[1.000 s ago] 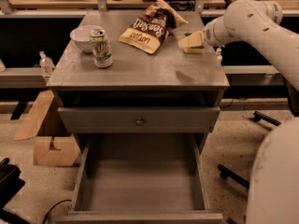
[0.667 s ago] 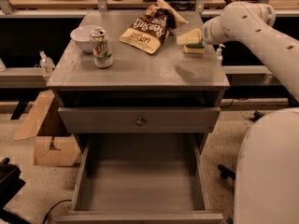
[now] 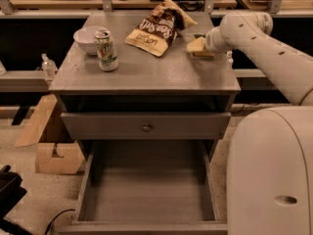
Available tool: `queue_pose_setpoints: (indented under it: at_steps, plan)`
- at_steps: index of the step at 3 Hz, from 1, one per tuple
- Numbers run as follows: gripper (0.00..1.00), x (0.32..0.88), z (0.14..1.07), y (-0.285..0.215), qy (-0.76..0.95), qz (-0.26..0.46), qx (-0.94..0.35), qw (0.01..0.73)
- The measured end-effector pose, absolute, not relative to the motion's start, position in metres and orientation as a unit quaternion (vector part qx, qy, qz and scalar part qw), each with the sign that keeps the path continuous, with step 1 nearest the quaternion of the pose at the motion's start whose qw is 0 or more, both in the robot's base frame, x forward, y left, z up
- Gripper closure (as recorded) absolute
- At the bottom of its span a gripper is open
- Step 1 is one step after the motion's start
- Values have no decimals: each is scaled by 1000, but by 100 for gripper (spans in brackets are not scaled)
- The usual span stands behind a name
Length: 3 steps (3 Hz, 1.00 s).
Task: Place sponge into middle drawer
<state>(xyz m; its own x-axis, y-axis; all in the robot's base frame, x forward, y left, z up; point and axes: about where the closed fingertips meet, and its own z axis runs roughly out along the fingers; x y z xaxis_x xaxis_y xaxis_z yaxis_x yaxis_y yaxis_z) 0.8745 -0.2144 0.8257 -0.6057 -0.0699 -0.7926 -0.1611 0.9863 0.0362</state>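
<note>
text check: the crinkled brown snack bag (image 3: 157, 29) on the grey wooden cabinet top (image 3: 146, 75) carries big white lettering and a smaller pale line beside it, upside down to the camera. can't spell out either. the white-and-green drink can (image 3: 106, 50) has a green logo mark on its label, unreadable. the white gripper (image 3: 206, 47) is at the top's right rear, at the yellow-and-green sponge (image 3: 196, 46).
</note>
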Motion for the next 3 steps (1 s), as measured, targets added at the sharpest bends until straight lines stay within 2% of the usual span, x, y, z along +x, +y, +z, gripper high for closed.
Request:
queue_pose_setpoints:
  at_steps: [2,3]
  plan:
    - [73,874,823,-214,900,52,-56,430]
    - [100,874,830,-214,900,52,-56,430]
